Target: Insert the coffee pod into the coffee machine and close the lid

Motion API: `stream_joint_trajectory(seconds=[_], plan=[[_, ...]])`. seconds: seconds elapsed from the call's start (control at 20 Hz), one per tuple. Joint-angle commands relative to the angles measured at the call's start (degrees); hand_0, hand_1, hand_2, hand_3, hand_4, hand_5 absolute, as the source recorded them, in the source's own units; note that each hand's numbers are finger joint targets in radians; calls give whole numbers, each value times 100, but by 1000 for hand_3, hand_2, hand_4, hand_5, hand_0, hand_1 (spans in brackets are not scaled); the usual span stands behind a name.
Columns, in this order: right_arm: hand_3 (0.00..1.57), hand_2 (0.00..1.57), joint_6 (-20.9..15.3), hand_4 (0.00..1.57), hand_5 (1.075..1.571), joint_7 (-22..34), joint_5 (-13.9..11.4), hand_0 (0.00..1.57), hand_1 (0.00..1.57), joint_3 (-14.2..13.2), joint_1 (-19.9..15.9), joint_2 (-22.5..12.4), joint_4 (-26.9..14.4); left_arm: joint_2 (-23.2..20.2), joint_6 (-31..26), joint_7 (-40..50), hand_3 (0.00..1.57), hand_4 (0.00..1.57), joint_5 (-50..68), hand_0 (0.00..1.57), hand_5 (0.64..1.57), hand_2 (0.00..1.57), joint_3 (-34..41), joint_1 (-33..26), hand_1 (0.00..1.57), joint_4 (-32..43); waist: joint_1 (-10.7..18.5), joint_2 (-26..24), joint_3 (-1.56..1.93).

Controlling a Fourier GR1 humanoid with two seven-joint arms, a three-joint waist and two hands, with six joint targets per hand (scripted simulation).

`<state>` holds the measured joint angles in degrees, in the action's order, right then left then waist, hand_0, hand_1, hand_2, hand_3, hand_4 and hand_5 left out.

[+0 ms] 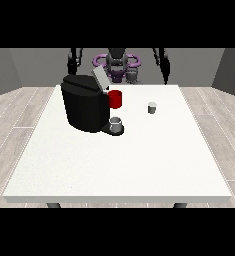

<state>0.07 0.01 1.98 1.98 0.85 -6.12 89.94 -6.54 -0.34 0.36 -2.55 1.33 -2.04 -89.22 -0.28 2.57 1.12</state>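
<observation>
A black coffee machine (85, 107) stands on the left half of the white table (119, 165). Its grey lid (100, 78) is tilted up and open. A small grey coffee pod (152, 107) sits upright on the table to the machine's right, apart from it. The hand at the view's left (72, 64) hangs behind the machine at the table's far edge. The hand at the view's right (164, 76) hangs at the far edge too, well behind the pod. Neither hand touches anything.
A red cup-like part (115, 99) shows at the machine's right side. A grey cup (116, 124) stands on the machine's drip tray. The robot's torso (117, 65) rises behind the table's far edge.
</observation>
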Motion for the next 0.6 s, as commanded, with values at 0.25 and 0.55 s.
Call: stream_joint_trajectory(seconds=[0.25,0.55], plan=[[0,0,-116,0,1571,-113,-44,0,0,-146,-70,66,-255,-849,-926,-716,0,0,-459,0,1571,0,-372,67,0,-202,56,-401,-112],[0,0,-1029,0,1571,-34,-1080,0,0,-3,-509,87,-145,-1437,-910,-527,0,0,-1027,0,1571,0,-94,987,0,397,-427,121,-114]])
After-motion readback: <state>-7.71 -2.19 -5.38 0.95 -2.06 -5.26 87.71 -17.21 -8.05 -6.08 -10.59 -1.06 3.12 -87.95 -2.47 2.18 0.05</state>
